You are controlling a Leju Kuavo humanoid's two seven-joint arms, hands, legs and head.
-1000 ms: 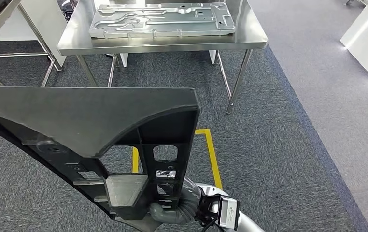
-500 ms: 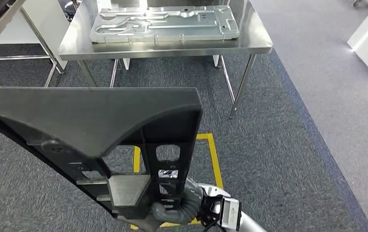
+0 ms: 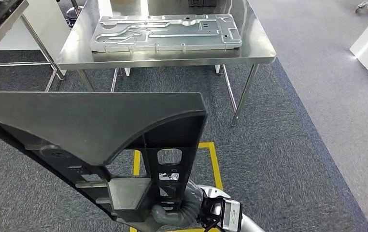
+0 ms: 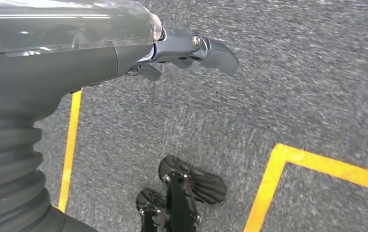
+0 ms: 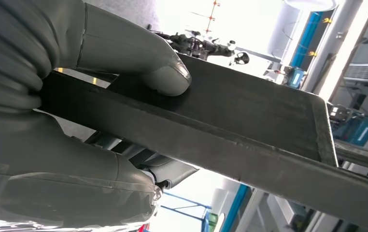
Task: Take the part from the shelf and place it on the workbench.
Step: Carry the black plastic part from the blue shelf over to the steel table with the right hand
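part [image 3: 90, 125]: dark grey, matt
right hand [image 3: 172, 212]: grey, ribbed cover
workbench [image 3: 259, 48]: shiny silver steel
metal plate [image 3: 165, 31]: pale silver, embossed
carpet [image 3: 278, 145]: speckled dark grey
floor lines [image 3: 214, 159]: yellow

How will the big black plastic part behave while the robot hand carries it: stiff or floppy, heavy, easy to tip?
Probably stiff: the black part shows ribs and holds straight edges. Likely light for its size, since the right robot hand alone holds it. It may tend to swing or tip, because the grip is at one lower corner and most of it extends away.
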